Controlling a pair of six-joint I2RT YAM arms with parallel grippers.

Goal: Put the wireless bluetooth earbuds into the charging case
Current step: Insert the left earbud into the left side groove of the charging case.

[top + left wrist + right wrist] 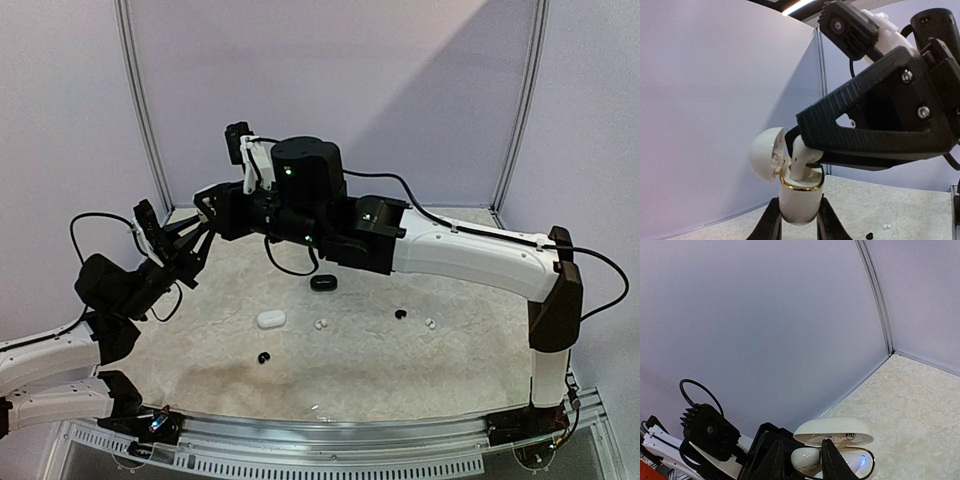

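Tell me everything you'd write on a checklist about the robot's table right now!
Surface: pale mottled tabletop.
Job's things: open white charging case in the left hand; white earbud at its mouth; loose white buds, black buds, a white case and a black case lying on the tabletop.
Clutter: nothing seen.
Hands: left shut on the open case; right hand around the earbud, grip unclear.
Cables: black cables loop along both arms.
Surroundings: plain lilac walls.
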